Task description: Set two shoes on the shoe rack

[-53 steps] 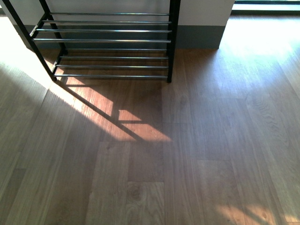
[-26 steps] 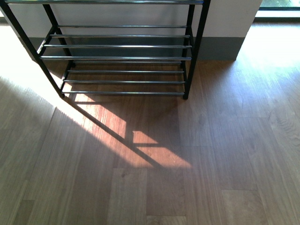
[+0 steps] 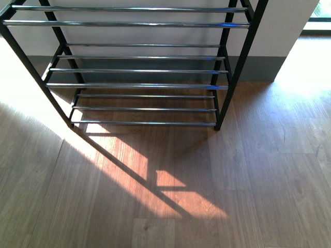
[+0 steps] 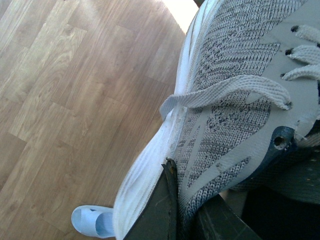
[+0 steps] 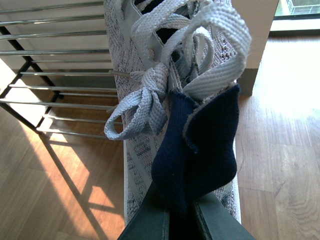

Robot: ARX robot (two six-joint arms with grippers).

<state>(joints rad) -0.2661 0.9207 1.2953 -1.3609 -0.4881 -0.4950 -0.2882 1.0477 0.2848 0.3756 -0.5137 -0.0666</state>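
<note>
Wrist views alone show shoes: left hand (image 4: 186,205) clamps one grey sneaker (image 4: 235,75), right hand (image 5: 181,212) clamps the other sneaker (image 5: 120,45) by its navy collar (image 5: 200,145); front shows only shoe rack (image 3: 139,71) against wall (image 3: 155,35), sunlit wood floor (image 3: 269,175)

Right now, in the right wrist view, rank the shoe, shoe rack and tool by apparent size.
1. shoe, inflated by nearness to the camera.
2. shoe rack.
3. tool, only its fingers in frame.

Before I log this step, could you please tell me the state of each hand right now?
Left hand: closed, holding a grey sneaker by its side.
Right hand: closed, holding the second sneaker by its navy collar.
</note>
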